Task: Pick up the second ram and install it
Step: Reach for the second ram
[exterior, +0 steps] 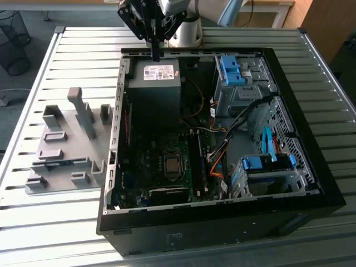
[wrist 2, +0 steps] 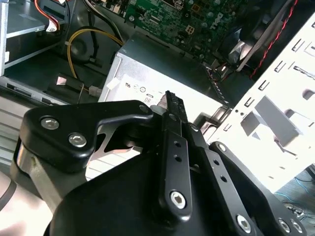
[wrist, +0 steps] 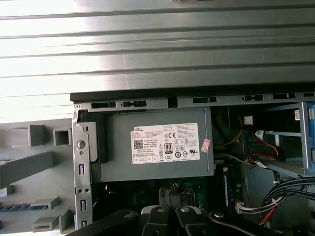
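The jaws look pressed together, and I see nothing pinched between them. The gripper hangs with its thin dark fingers pointing down, above the far edge of the grey power supply inside the open computer case. In the second wrist view the gripper shows as a large black body with several linked bars over the same pale box.

Further out, the green motherboard lies in the case below the power supply. I cannot tell whether its long slots already carry a stick.

The second ram seems to be a thin blue-green strip lying in the grey holder, which stands on the slatted metal table just outside the case wall. In the exterior view this holder is at the exterior view's left, well apart from the gripper.

I judge that the task is at its beginning: the stick is not yet picked up, and both the picking and the installing remain.
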Controlling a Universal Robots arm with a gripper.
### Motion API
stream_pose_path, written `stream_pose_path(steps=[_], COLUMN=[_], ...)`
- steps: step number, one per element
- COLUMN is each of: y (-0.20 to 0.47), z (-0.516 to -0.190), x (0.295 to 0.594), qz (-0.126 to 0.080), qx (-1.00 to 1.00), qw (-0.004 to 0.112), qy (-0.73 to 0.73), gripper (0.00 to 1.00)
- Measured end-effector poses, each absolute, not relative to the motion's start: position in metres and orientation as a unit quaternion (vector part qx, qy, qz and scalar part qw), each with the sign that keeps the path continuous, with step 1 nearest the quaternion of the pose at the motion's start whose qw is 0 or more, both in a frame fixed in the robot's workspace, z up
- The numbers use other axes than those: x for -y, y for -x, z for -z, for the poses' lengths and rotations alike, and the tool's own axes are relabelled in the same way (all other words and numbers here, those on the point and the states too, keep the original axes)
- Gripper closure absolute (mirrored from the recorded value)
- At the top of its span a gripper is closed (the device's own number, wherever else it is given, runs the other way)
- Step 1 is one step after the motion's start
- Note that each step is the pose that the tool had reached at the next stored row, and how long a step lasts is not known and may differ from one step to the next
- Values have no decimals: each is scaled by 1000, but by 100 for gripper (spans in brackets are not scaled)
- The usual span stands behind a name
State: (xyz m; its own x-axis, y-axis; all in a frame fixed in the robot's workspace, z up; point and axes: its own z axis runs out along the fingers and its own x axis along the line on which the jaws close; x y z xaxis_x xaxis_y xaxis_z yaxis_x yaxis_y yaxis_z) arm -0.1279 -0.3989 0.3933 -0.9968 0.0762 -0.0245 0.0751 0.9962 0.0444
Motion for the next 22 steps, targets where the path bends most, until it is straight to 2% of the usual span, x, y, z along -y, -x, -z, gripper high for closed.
stream_pose_path(steps=[22], y=[138], z=[-393], x=[399], qz=[-22], qx=[-999], qw=[13], qy=[-38], gripper=[90])
